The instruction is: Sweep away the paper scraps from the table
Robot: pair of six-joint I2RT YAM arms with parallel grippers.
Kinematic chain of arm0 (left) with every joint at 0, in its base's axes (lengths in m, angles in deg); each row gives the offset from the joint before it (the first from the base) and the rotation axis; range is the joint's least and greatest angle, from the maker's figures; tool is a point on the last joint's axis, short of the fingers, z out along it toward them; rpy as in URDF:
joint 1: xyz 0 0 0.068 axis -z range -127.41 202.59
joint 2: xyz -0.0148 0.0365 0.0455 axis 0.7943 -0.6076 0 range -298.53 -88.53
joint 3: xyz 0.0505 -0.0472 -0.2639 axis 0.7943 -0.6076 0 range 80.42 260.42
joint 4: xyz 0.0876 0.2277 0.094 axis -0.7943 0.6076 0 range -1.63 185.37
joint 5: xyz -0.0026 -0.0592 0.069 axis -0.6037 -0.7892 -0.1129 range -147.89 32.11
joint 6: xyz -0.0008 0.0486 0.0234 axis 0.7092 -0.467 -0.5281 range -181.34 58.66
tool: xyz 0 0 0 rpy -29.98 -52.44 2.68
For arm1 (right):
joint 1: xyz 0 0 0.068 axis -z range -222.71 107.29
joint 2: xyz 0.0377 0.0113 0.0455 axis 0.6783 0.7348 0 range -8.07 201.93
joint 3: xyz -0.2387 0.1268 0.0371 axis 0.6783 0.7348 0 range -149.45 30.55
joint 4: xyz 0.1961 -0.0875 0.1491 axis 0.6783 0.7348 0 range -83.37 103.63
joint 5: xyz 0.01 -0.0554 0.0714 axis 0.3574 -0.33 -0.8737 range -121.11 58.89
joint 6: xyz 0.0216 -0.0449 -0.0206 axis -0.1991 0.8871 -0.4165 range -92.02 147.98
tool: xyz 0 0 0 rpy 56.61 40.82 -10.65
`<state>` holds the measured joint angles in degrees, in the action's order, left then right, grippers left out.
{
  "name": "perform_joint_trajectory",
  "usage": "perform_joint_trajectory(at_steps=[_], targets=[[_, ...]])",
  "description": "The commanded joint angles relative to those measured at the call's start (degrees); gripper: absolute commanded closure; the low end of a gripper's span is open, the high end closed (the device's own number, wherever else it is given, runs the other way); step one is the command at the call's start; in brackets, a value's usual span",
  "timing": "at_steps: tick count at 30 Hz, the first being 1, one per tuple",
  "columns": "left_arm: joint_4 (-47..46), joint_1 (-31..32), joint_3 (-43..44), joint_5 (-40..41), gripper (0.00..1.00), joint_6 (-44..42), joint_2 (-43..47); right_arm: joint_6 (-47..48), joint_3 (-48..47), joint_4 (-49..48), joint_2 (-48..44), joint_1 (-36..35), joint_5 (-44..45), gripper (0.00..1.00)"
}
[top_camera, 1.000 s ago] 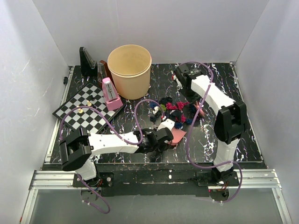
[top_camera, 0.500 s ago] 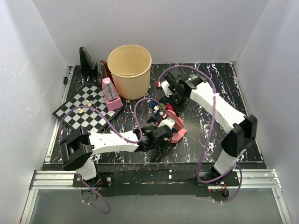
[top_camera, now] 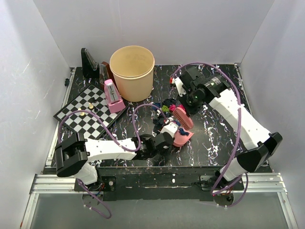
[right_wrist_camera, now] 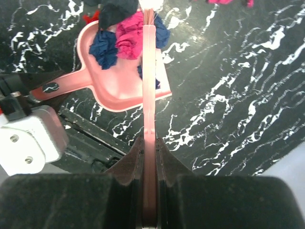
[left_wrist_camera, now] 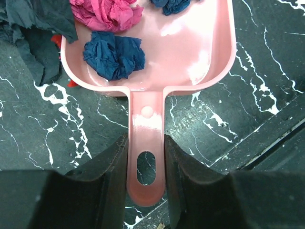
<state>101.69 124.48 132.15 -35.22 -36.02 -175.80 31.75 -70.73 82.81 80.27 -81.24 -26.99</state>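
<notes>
My left gripper point(top_camera: 165, 139) point(left_wrist_camera: 146, 162) is shut on the handle of a pink dustpan point(top_camera: 183, 138) point(left_wrist_camera: 190, 38) lying flat on the black veined table point(top_camera: 214, 138). The pan holds paper scraps: a navy wad point(left_wrist_camera: 114, 55) and a magenta wad point(left_wrist_camera: 107, 12). My right gripper point(top_camera: 191, 102) point(right_wrist_camera: 149, 143) is shut on a pink brush point(top_camera: 182, 118) point(right_wrist_camera: 149, 86), held over the pan's mouth. More paper scraps point(top_camera: 167, 106) in dark, green and magenta lie on the table just beyond the pan. Dark scraps point(left_wrist_camera: 38, 33) lie beside the pan's left rim.
A tan bucket point(top_camera: 132, 71) stands at the back. A chessboard point(top_camera: 88, 114) with small pieces, a pink metronome-like object point(top_camera: 113, 95) and a black stand point(top_camera: 89, 62) are at the back left. The table's front edge point(top_camera: 157, 167) runs just behind the pan's handle.
My right arm swept the brush left across the scrap pile towards the dustpan, then lifted it. Scraps have been pushed into the pan. The dustpan stayed almost in place.
</notes>
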Motion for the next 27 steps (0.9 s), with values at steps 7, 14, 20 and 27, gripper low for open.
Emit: perform_joint_trajectory(at_steps=[7,14,20,27], targets=[[2.85,0.96,0.57,1.32,1.00,6.67,2.80,0.53,1.87,-4.90,0.34,1.34,20.40,0.99],[4.68,5.70,2.85,8.43,1.00,0.35,3.51,-1.83,2.56,-7.52,1.24,3.62,23.47,0.99],[10.57,6.06,6.19,9.75,1.00,-0.71,6.66,-5.35,6.61,-14.74,-8.42,11.61,22.43,0.99],[19.89,5.80,14.80,11.60,1.00,-4.40,10.18,-16.49,12.42,-21.26,-19.16,19.09,21.10,0.99]])
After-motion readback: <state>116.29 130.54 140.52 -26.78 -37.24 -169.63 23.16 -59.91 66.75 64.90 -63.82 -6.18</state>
